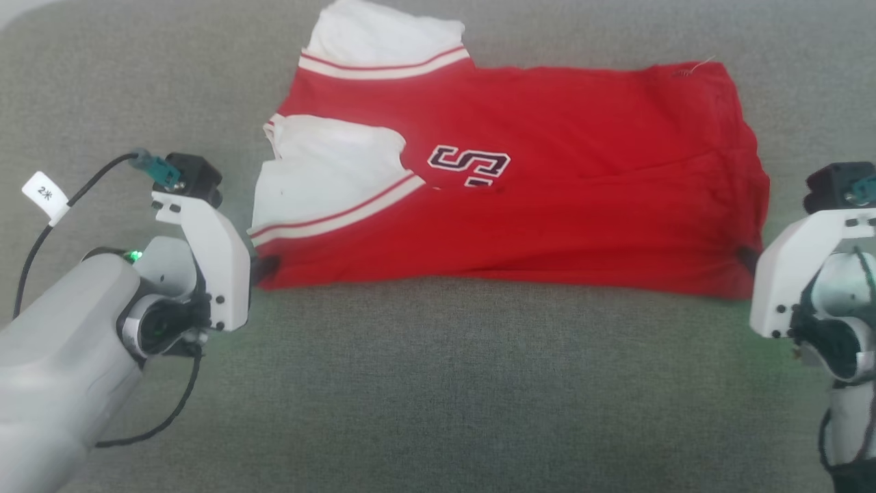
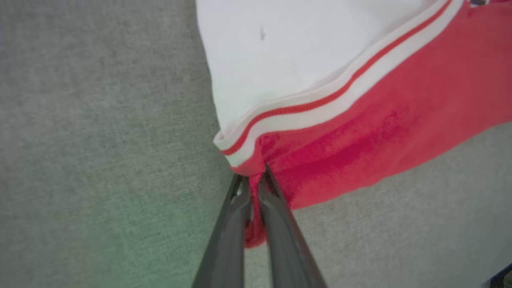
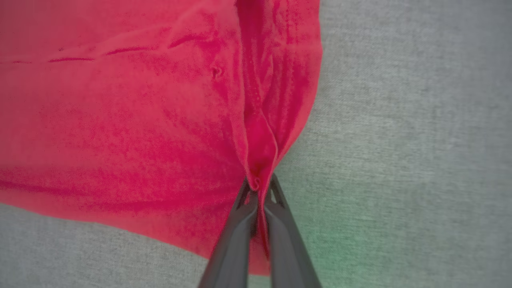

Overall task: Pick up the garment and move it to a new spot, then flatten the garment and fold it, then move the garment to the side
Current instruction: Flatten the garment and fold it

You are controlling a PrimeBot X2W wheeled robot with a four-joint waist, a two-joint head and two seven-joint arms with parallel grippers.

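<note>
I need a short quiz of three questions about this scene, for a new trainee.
1. True or false: the left gripper is shut on the garment.
2. What does the right gripper pinch? A) a white sleeve B) red cloth at the garment's corner C) nothing
3. Fill in: the garment lies on a ___ surface.
Key: 1 true; 2 B; 3 grey.

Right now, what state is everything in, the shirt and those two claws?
garment: lying spread on the grey surface, one white sleeve folded over its front.
left gripper: shut on the garment's near corner.
right gripper: shut on its other near corner.
</note>
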